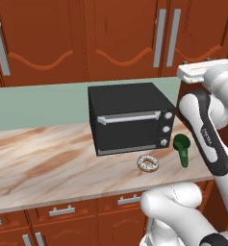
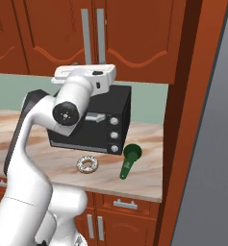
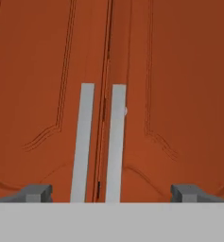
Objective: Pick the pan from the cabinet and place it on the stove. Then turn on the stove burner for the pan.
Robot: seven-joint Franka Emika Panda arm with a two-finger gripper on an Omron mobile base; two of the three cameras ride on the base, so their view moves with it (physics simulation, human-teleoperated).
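Left base cam: behind arm on its left, looks fwd & down over the marbled beige stone surface (image 1: 43,158), mid distance. Right base cam: same, from behind-right, angled the other way. Both share the black boxy toaster oven (image 1: 130,117), the sprinkled ring doughnut (image 1: 147,163), the green plastic scoop (image 1: 182,149) & the reddish-brown wooden wall cabinet doors (image 1: 120,38) above. Hand cam: rides on hand, looks along the claw, v. close & straight onto two of those doors w/ twin vertical silver bar handles (image 3: 83,142).
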